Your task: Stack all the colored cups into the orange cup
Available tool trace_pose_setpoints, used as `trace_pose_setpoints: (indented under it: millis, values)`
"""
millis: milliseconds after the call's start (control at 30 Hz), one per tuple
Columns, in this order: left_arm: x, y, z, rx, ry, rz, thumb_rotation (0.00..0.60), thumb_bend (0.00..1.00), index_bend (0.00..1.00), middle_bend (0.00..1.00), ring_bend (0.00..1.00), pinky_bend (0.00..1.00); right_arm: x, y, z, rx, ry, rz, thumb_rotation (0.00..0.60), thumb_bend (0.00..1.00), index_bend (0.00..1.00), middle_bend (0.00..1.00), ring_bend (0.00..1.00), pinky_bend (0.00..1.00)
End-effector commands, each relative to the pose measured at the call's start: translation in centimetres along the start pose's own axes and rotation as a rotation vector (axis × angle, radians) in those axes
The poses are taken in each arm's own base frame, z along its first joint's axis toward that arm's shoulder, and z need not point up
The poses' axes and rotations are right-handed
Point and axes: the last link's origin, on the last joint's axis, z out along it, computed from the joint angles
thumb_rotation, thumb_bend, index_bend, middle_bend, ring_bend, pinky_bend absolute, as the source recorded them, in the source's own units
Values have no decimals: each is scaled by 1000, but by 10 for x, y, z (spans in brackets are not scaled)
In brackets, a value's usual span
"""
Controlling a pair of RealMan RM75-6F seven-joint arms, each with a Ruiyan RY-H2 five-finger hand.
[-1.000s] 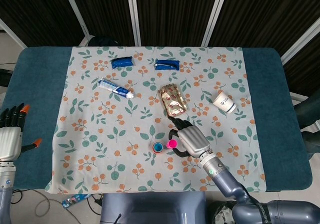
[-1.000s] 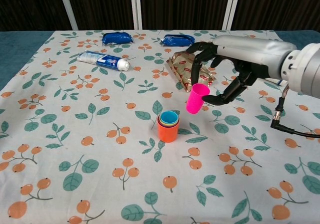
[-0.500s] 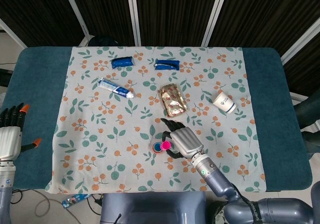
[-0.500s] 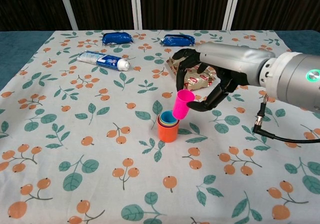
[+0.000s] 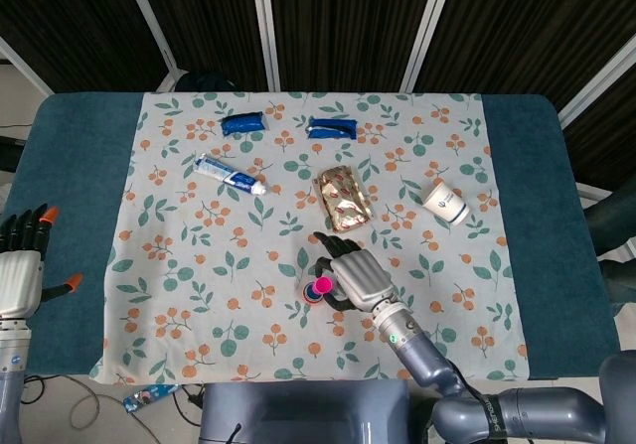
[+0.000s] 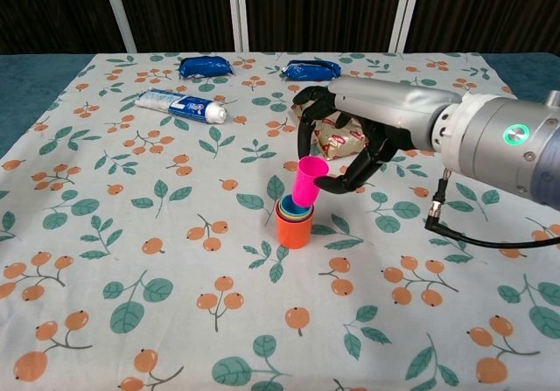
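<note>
The orange cup (image 6: pixel 293 231) stands mid-table with smaller coloured cups nested inside, their green and blue rims showing. My right hand (image 6: pixel 350 137) holds a pink cup (image 6: pixel 306 181) tilted, its base dipping into the top of the stack. From the head view the pink cup (image 5: pixel 321 287) covers the stack and my right hand (image 5: pixel 356 279) sits just right of it. My left hand (image 5: pixel 22 265) hovers over the table's left end, fingers apart, holding nothing.
On the floral cloth (image 5: pixel 199 295) lie a toothpaste tube (image 5: pixel 229 176), two blue packets (image 5: pixel 243 123) (image 5: pixel 331 128), a gold snack bag (image 5: pixel 343 198) just behind my right hand, and a tipped paper cup (image 5: pixel 445 202) to the right.
My right hand carried the pink cup leftward and down, from beside the stack to directly over it, with its base now entering the nested cups.
</note>
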Motion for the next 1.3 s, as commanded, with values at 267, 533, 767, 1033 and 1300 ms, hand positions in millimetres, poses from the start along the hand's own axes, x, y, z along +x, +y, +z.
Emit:
trace_pose_setpoints:
  millis: [267, 533, 767, 1033, 1300]
  values:
    - [0, 0, 0, 1, -1, 1, 600, 76, 53, 22, 0, 9, 2, -5, -1, 10, 6, 2, 600, 449, 542, 42, 114, 188]
    - [0, 0, 0, 4, -1, 3, 600, 77, 53, 22, 0, 10, 1, -8, -2, 17, 2, 5, 600, 449, 543, 42, 113, 188]
    - [1, -1, 0, 6, 2, -1, 600, 77, 53, 22, 0, 9, -2, -9, 0, 15, -8, 4, 600, 448, 543, 42, 113, 188]
    - [1, -1, 0, 5, 1, -1, 600, 76, 53, 21, 0, 9, -6, -7, 1, 6, -18, 0, 600, 449, 549, 42, 114, 188]
    - [0, 0, 0, 2, -1, 1, 600, 77, 53, 21, 0, 9, -11, -6, 1, 8, -43, -11, 600, 448, 326, 37, 98, 165]
